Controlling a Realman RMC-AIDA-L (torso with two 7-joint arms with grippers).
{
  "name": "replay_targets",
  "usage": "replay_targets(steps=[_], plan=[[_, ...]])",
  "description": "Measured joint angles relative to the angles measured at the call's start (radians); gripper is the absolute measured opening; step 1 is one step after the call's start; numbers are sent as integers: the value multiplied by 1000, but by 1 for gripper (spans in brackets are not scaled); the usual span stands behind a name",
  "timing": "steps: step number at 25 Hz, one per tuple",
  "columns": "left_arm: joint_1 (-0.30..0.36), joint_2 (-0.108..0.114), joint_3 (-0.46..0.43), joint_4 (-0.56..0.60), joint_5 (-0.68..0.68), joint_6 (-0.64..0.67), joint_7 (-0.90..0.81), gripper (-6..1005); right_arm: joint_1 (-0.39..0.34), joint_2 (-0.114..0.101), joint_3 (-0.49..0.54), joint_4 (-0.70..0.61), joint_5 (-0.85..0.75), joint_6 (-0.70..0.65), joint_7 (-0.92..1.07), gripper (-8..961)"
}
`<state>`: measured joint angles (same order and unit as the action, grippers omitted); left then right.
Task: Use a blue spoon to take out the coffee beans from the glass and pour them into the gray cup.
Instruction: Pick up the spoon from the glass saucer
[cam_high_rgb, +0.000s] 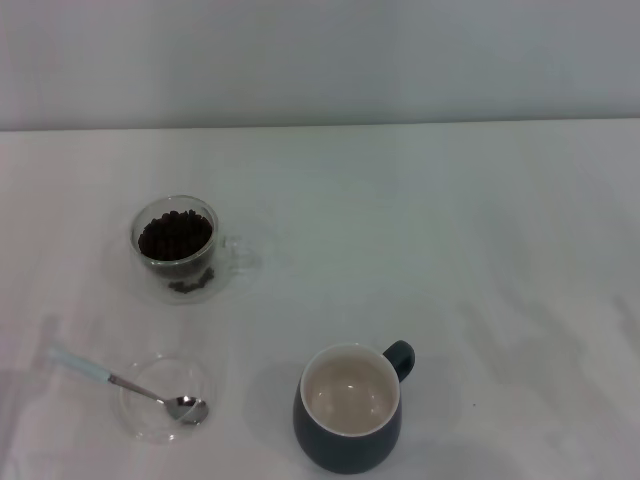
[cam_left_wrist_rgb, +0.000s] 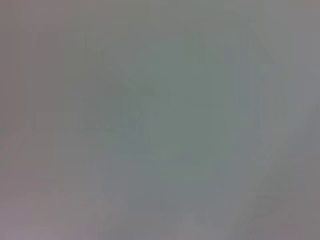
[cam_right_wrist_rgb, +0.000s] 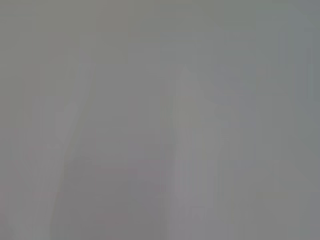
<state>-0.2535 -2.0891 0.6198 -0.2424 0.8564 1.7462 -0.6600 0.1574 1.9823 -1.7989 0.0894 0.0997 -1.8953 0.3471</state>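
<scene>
Pale-blue-handled blue spoon (cam_high_rgb: 120, 384) is lying with its bowl in a clear dish (cam_high_rgb: 140, 420), untouched. I am seeing neither arm, but the left claw is open and the right one partly open; coffee beans (cam_high_rgb: 175, 236) are sitting in the glass (cam_high_rgb: 150, 262), gray cup (cam_high_rgb: 345, 450) nearby.

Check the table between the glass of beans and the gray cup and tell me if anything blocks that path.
Nothing visible does. The glass with the coffee beans stands at the far left, the gray cup near the front, with bare table between them. The blue spoon rests in a clear dish, left of that line. No gripper is in view.
</scene>
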Motion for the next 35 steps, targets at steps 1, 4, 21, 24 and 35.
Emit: replay_targets(steps=[1, 4, 21, 24, 35], plan=[[14, 0, 0, -6, 28, 10, -111, 885, 7, -1, 25, 0, 0, 0, 0, 590], [24, -1, 0, -6, 40, 11, -176, 884, 29, -4, 94, -2, 0, -1, -1, 591], [68, 0, 96, -1, 46, -67, -574, 877, 45, -21, 133, -41, 13, -2, -53, 591], [74, 0, 95, 2, 34, -71, -569, 841, 43, -21, 134, -40, 13, 1, -54, 592], [44, 5, 95, 5, 21, -197, -608, 636, 42, -17, 139, -40, 14, -1, -55, 591]])
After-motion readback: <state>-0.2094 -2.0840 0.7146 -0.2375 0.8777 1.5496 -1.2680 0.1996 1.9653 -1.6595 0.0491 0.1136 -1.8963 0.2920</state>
